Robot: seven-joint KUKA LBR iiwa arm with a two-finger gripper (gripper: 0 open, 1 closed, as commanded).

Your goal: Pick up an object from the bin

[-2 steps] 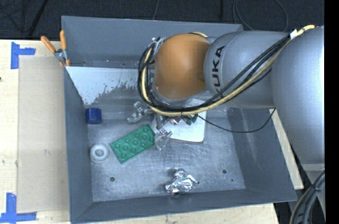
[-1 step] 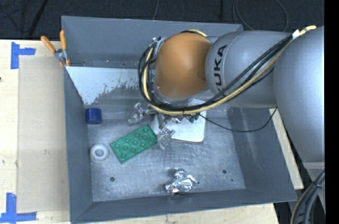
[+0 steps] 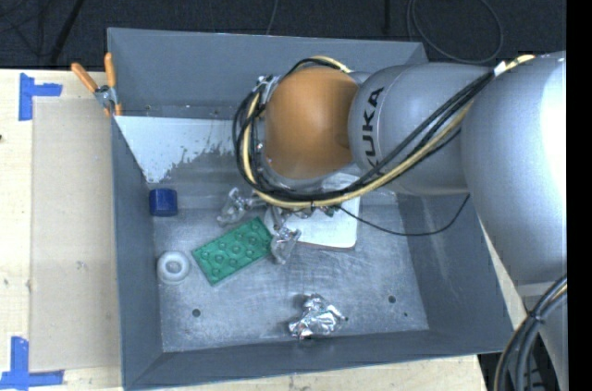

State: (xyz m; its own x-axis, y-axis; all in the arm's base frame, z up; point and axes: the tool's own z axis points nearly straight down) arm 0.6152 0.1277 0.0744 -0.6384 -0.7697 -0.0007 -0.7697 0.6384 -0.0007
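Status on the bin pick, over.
Gripper open, low over upper-right end of green studded plate. Plate flat on bin floor. White flat piece close beside; crumpled foil, white ring, blue block apart.

The bin (image 3: 139,306) is showing plain grey. The plate (image 3: 233,252) is showing green with a grid of studs; the cap (image 3: 163,201) is showing blue, the ring (image 3: 173,267) white, the foil (image 3: 314,317) silver.

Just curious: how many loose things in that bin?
5: blue block left, white ring below it, green plate centre, white sheet under arm, foil wad front. More may be hidden.
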